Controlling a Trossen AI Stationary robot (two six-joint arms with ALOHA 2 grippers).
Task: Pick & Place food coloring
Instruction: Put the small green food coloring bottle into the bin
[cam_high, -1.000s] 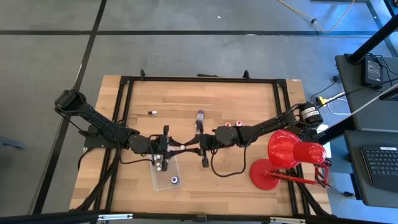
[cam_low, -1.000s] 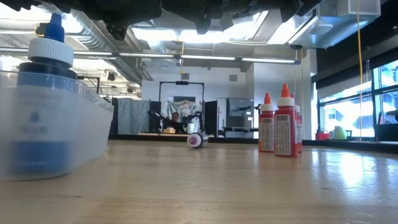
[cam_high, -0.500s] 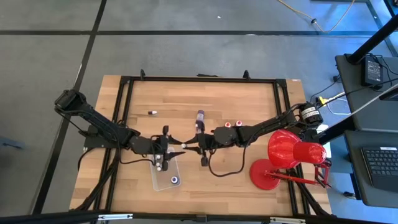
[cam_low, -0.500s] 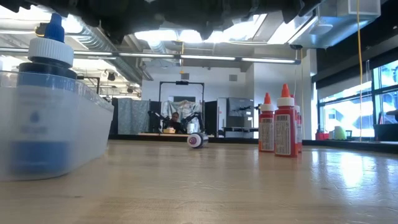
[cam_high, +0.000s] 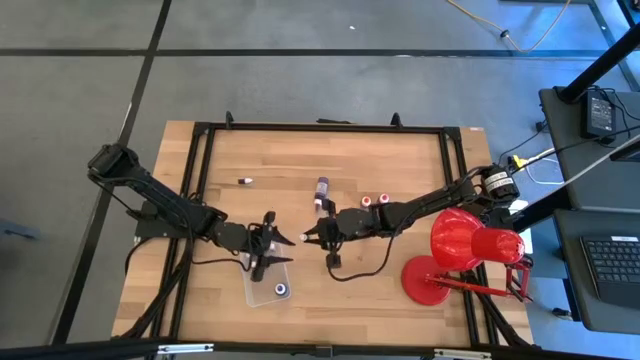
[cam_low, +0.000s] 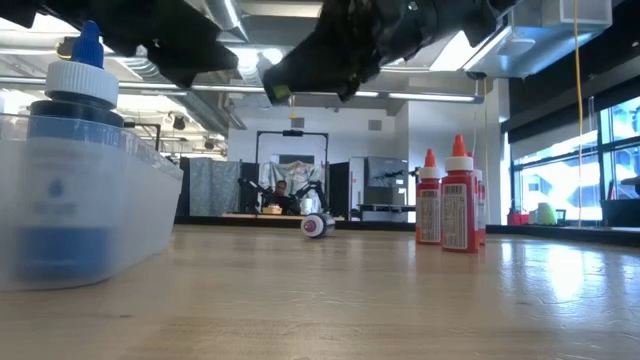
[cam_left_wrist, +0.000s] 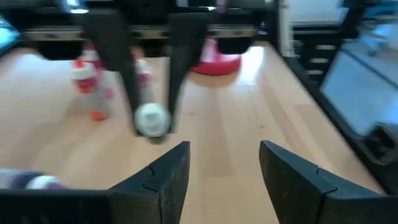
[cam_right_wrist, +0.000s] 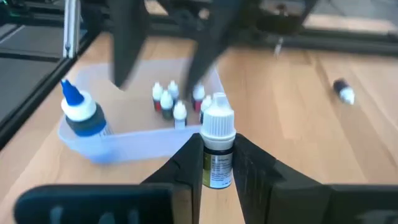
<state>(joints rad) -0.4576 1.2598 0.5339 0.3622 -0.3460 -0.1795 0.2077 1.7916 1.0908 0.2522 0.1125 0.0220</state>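
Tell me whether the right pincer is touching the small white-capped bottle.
Touching. The right wrist view shows the right pincer with both fingers pressed against the sides of the white-capped bottle, holding it upright above the table.
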